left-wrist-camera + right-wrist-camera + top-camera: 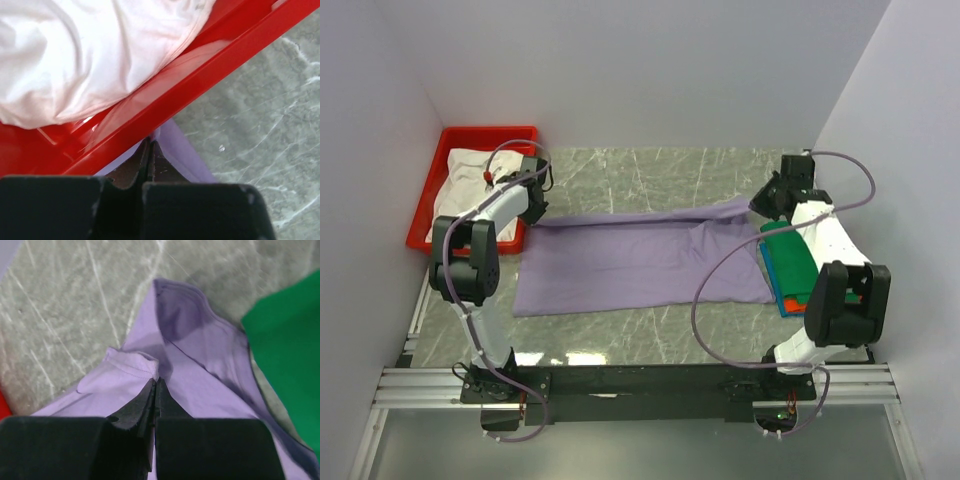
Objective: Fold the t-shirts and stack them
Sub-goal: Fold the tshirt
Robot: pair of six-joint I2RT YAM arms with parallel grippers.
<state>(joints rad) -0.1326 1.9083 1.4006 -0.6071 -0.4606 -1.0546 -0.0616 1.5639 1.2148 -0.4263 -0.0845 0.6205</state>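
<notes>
The pale lavender t-shirt (640,262) lies spread across the middle of the table. Its far edge is pulled taut between both grippers. My left gripper (536,205) is shut on its left corner (172,142), right beside the red tray. My right gripper (760,203) is shut on its right corner (135,365). A white t-shirt (465,170) lies crumpled in the tray and fills the top of the left wrist view (75,55). A folded stack with a green shirt (795,262) on top of orange and blue ones sits at the right, and the green shirt (287,345) also shows in the right wrist view.
The red plastic tray (422,232) stands at the far left, and its rim (200,80) is close to the left fingers. White walls close in the table on the left, back and right. Bare marble surface (640,170) lies beyond the lavender shirt.
</notes>
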